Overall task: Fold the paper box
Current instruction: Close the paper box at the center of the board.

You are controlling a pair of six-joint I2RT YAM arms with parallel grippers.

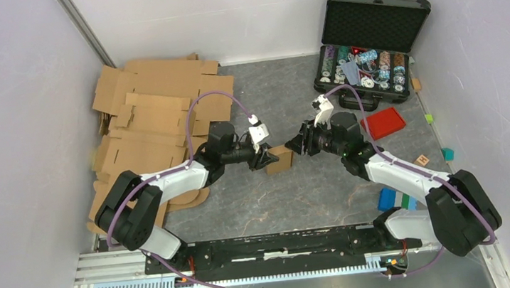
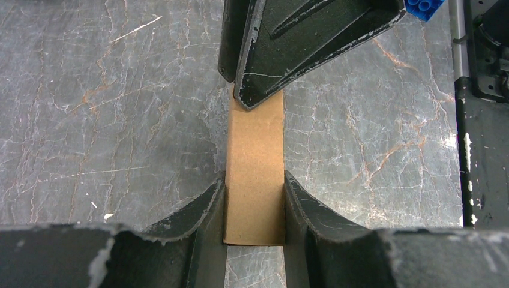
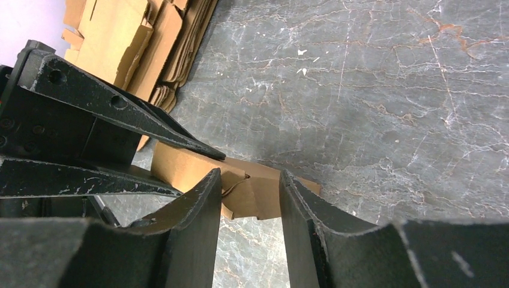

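**Box held for folding.** The box (image 2: 254,150) is held up above the grey surface (image 1: 280,206), near its middle and between my two arms. It is apart from the stack of flat cardboard sheets (image 1: 149,119) at the far left.

My left tool (image 2: 254,180) is clamped across the box's narrow width, with one finger flat against each side wall. I judge this keeps the box from sliding or twisting while its other end is worked.

My right tool (image 3: 246,175) meets that other end, facing the left one. Its fingers stand apart, and the end flap shows in the gap between them. In the left wrist view one fingertip overlaps the far edge of the box. Whether these fingers pinch the flap or only straddle it, I cannot tell.

I read the arrangement as hold-and-fold: one side anchors the box and the other is placed to press the flap in.
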